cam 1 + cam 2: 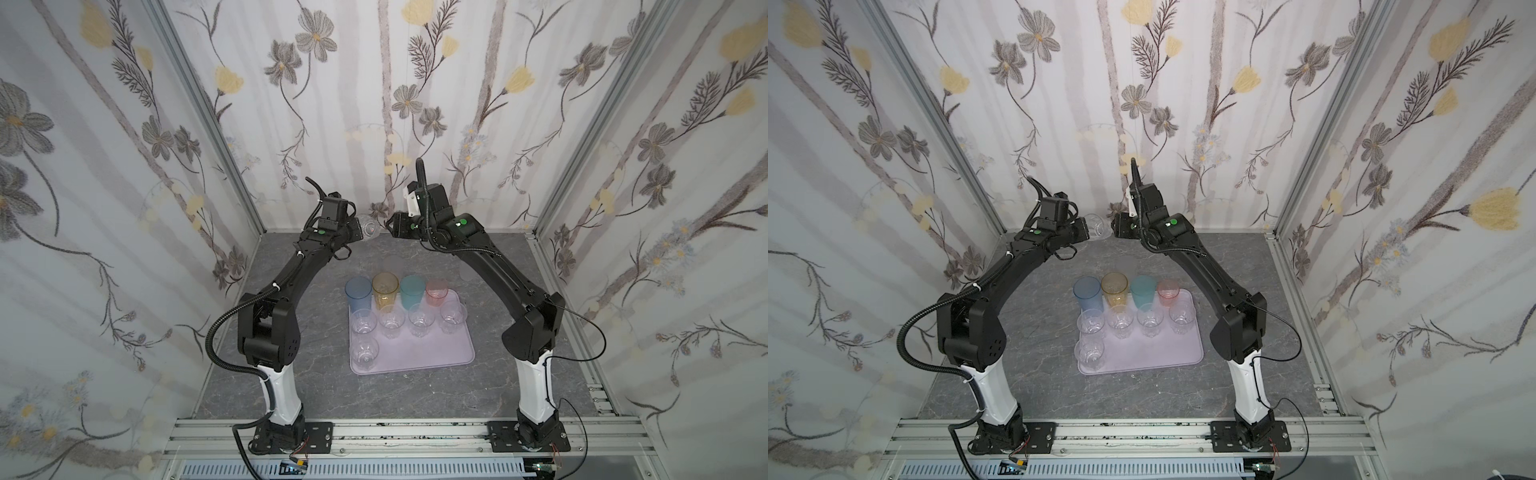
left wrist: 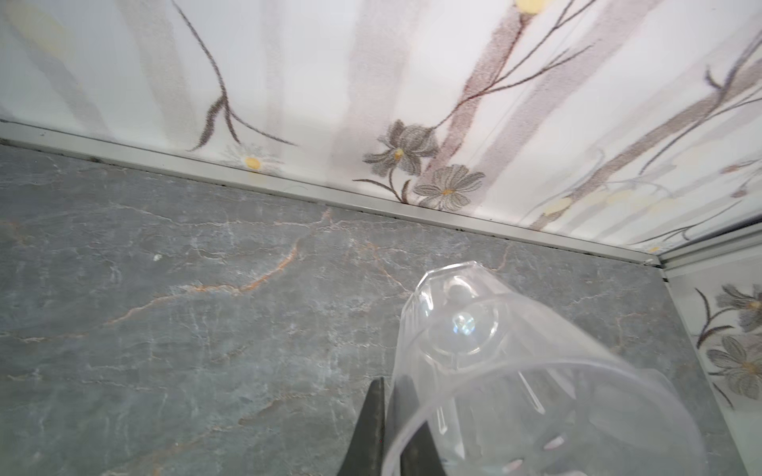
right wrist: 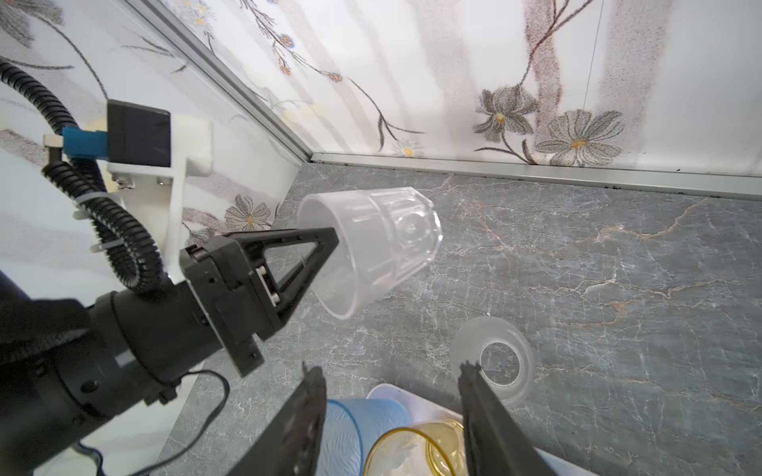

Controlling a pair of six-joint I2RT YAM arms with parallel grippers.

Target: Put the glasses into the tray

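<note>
The left gripper [image 3: 332, 243] is closed tight on the rim of a clear plastic tumbler with cut sides [image 3: 383, 235]. One finger is inside it and one is outside. The tumbler hangs on its side in the air, over the far edge of the grey stone-look tabletop [image 1: 316, 395]. The right gripper [image 3: 391, 371] is about half open with nothing in it. It points at the tumbler from close by.

The hold is only a small pinch on a thin, smooth wall, so the tumbler could slip out and drop. If the right gripper comes closer, it may bump it loose. Set down on its side, it would roll.

The pale lilac flat plastic tray [image 1: 436, 353] holds nine glasses. A blue tumbler [image 1: 358, 293], an amber tumbler [image 1: 385, 289], a teal tumbler [image 1: 412, 290] and a pink tumbler [image 1: 437, 291] stand along its far edge. A row of four clear tumblers [image 1: 420, 320] stands just nearer, and one more clear tumbler [image 1: 365, 353] is by the near left corner. A new glass could knock these over.

A frosted tumbler [image 3: 492, 362] stands on the tabletop, just past the tray's far edge.
</note>
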